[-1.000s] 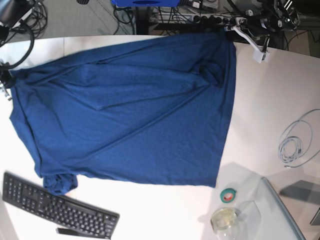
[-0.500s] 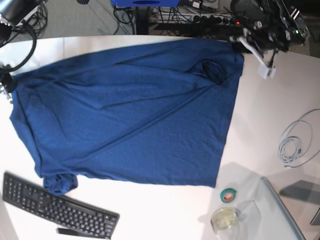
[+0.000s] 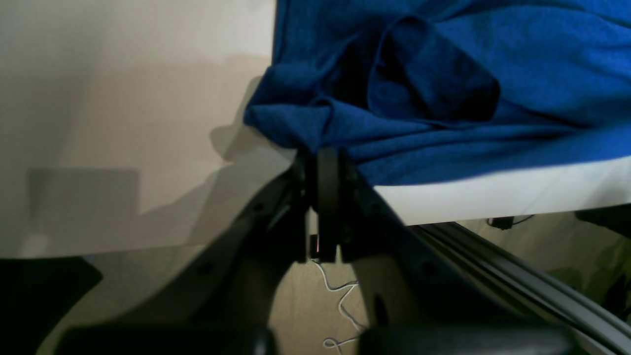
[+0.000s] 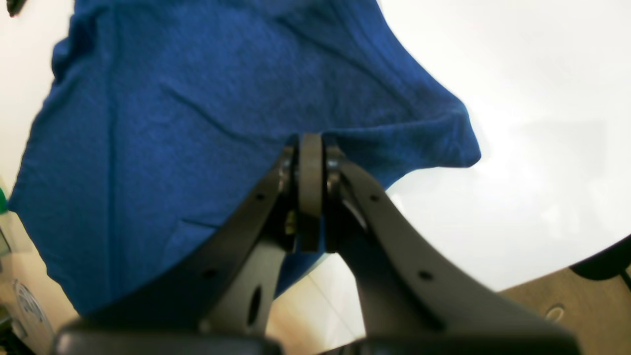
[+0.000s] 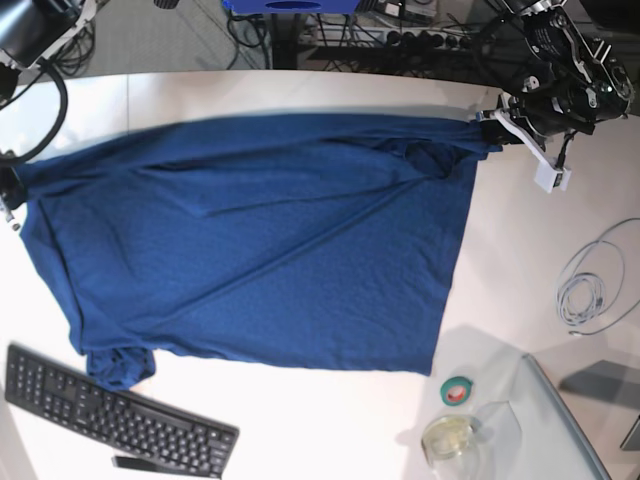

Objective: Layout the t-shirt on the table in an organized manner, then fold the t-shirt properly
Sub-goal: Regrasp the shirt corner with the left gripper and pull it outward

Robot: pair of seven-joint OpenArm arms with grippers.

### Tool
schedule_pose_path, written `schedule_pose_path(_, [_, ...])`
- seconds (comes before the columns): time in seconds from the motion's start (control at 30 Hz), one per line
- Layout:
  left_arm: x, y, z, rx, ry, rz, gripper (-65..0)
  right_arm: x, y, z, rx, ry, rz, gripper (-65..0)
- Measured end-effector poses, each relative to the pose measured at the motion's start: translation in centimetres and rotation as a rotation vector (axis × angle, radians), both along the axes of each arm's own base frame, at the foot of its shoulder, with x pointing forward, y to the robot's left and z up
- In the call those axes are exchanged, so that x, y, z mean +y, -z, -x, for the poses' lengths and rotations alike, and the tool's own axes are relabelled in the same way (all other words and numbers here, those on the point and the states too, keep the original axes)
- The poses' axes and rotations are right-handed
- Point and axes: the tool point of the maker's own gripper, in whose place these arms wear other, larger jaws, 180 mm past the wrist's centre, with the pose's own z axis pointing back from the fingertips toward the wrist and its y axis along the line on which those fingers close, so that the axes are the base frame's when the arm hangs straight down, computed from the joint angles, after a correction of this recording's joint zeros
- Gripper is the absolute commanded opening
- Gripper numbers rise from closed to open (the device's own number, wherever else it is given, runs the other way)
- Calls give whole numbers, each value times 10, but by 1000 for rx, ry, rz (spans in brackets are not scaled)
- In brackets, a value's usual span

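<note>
White table (image 5: 530,250) is carrying the t-shirt (image 5: 260,250), lying lengthwise across the frame between the left gripper (image 5: 490,125), pinching its upper-right corner, and the right gripper (image 4: 310,148), pinching its far-left edge.

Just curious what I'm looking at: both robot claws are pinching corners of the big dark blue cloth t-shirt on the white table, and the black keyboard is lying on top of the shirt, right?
Nearly. The black keyboard lies on the bare white table, beside the dark blue cloth t-shirt, not on it, as the base view shows. The left gripper and right gripper do pinch its corners.
</note>
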Motion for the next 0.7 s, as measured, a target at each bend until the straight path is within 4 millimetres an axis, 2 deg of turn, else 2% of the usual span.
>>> schedule_pose_path(0.2, [-2,-4,-23,-42,-6,20,-650,-5,23,1,42,24,-45,-650])
schedule_pose_path(0.37, [-16,9,-35,-17,14,83,-650,-2,35,2,55,43,-78,-650])
schedule_pose_path(0.5, [-33,4,-58,-49,61,108,-650,-13,37,-1,53,94,-75,-650])
schedule_pose_path(0.6, [-31,0,-66,-69,59,103,-650,-21,36,0,54,103,-62,-650])
schedule_pose_path(0.7, [-31,2,-69,-64,55,110,-650,-23,46,1,76,117,-86,-650])
